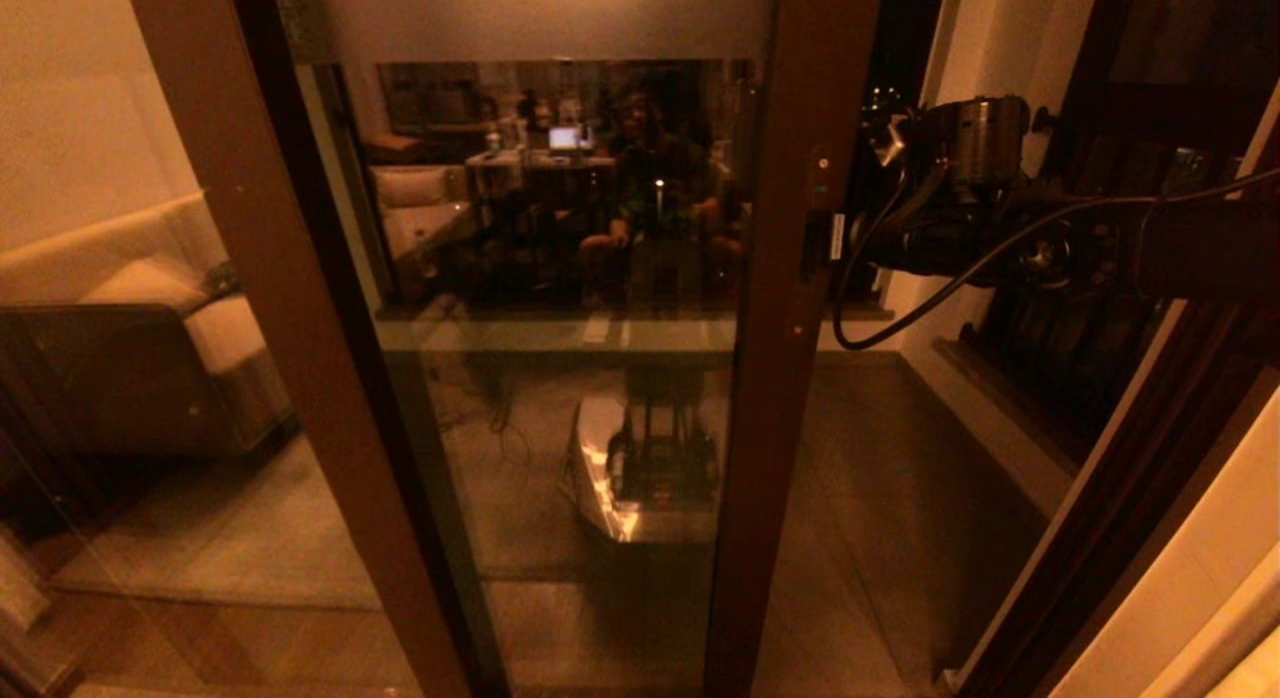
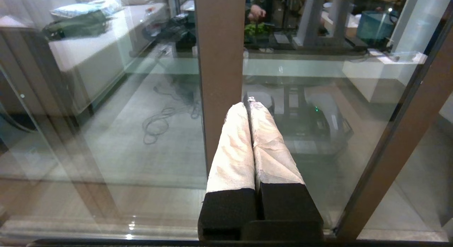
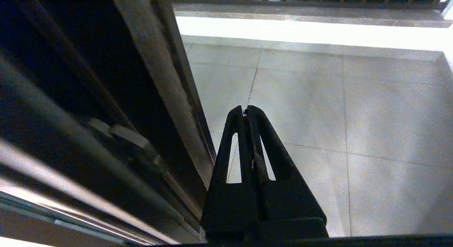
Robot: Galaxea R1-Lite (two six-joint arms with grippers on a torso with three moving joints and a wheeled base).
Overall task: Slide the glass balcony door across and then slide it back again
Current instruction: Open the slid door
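Right gripper (image 3: 246,110) fingers pressed together, empty, at edge of glass balcony door (image 1: 560,278) stile, tiled balcony floor (image 3: 318,109) beyond tips. Left gripper (image 2: 248,106) closed, empty, door frame directly ahead of tips.

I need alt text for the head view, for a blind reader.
The right gripper reaches the brown stile of the glass balcony door, beside an open gap onto the balcony floor. The glass reflects a lit room.
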